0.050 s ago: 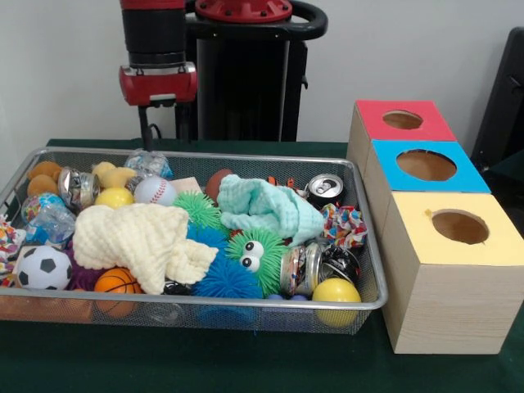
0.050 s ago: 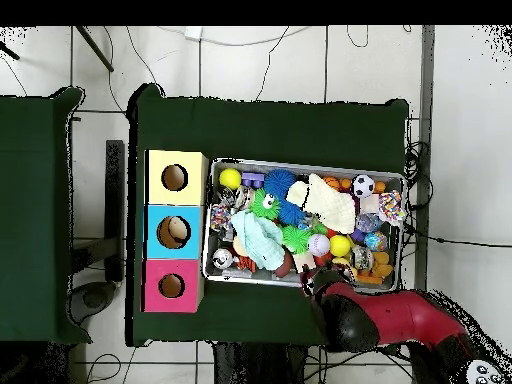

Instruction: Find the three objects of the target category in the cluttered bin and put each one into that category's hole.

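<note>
While the green-covered counter [image 1: 246, 360] spreads beneath everything, the wire mesh bin [image 1: 370, 274] takes up most of its top, packed full; beside the bin, at the right in the front view, stands a row of three wooden boxes, each with a round hole in its lid: the yellow-topped box [image 1: 458, 270] nearest the camera, the blue-topped box [image 1: 426, 168] in the middle, the red-topped box [image 1: 401, 121] farthest back. The red and black arm [image 1: 157, 57] comes down over the far left rim of the bin; the hand [image 1: 146, 131] hangs just above that rim, and it is open; nothing appears in it. Inside the bin, a cream knitted cloth [image 1: 143, 237] lies over the left-centre heap; a mint cloth [image 1: 266, 209] is crumpled near the middle; a green fuzzy toy with eyes [image 1: 255, 255] sits to the right of the blue spiky balls [image 1: 225, 278]. The balls lie scattered: a baseball [image 1: 155, 191] and a yellow ball [image 1: 114, 197] at the back left, a soccer ball [image 1: 44, 268] and a small basketball [image 1: 116, 282] at the front left, another yellow ball [image 1: 336, 291] in the front right corner. A drink can [image 1: 325, 188] rests at the back right; a crushed can [image 1: 301, 268] lies near the front.
</note>
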